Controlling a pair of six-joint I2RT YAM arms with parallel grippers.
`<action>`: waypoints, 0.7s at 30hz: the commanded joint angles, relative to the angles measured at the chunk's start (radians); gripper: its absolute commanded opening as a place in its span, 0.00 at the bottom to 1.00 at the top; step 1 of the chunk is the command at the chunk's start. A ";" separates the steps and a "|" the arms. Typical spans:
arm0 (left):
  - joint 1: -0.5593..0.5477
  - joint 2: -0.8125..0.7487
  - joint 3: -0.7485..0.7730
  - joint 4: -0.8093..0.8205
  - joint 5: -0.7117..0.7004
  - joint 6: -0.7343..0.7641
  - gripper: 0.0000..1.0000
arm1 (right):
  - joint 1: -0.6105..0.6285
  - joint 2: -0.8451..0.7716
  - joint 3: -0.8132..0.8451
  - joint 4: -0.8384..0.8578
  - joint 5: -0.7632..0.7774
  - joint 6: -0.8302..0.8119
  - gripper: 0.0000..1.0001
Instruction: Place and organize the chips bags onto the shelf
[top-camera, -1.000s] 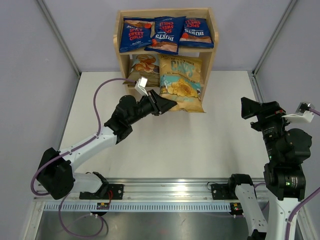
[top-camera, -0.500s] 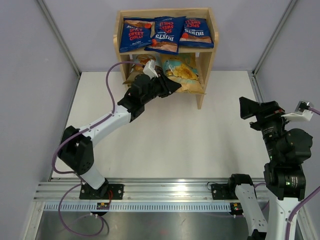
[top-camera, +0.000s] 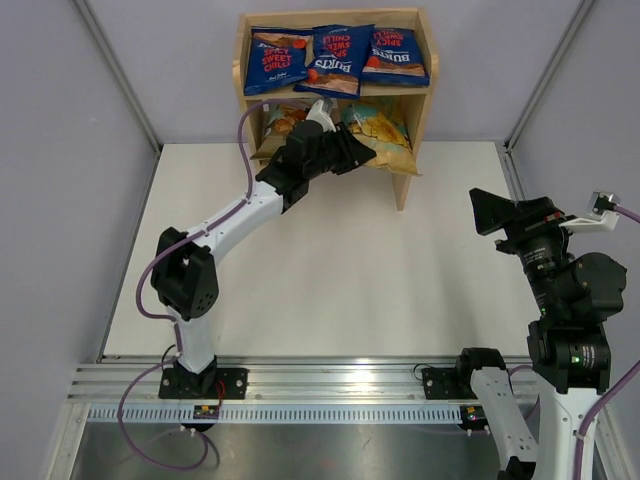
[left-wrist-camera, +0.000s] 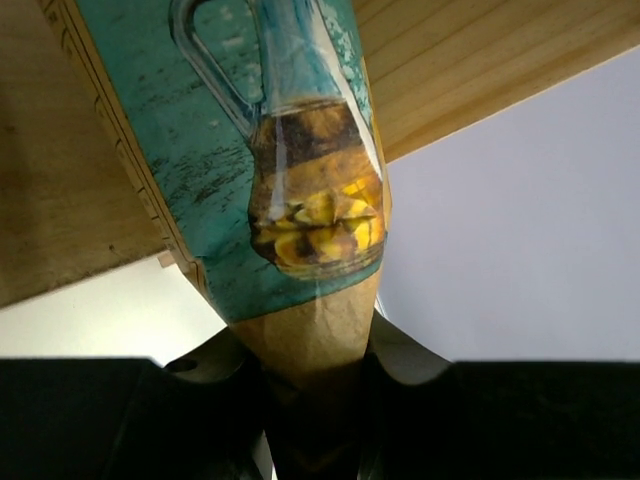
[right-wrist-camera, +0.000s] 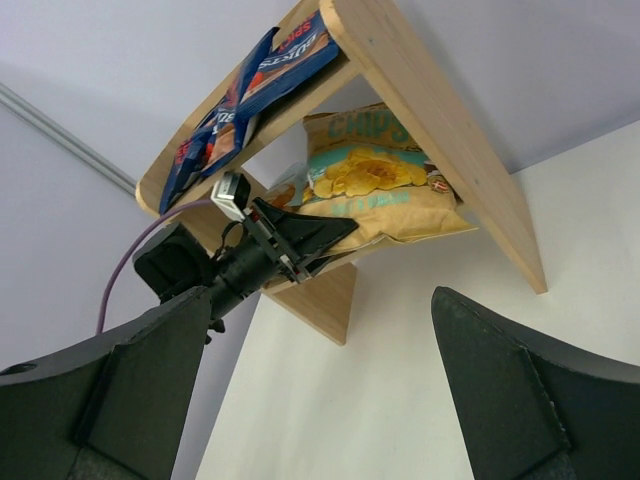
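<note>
left hand (top-camera: 348, 160): clamped on tan-yellow bag (top-camera: 385, 140) | bag: lower tier of shelf (top-camera: 417, 100), far edge of counter (top-camera: 330, 270), overhanging front | right hand (top-camera: 497, 210): apart, idle, right edge | if released now, likely to stay on the shelf

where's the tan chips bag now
In the top view, the tan chips bag sits on the shelf, lower tier, right half, under the dark blue bags, its near edge pinched by the left gripper.
</note>
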 joint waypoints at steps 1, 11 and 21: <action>0.023 0.028 0.113 -0.015 0.041 -0.005 0.19 | 0.017 0.013 0.023 0.065 -0.040 0.023 1.00; 0.056 -0.030 0.073 -0.052 -0.018 -0.008 0.26 | 0.020 -0.003 0.000 0.069 -0.061 0.044 1.00; 0.056 -0.048 0.061 -0.015 -0.072 -0.048 0.57 | 0.020 -0.014 -0.009 0.076 -0.064 0.056 0.99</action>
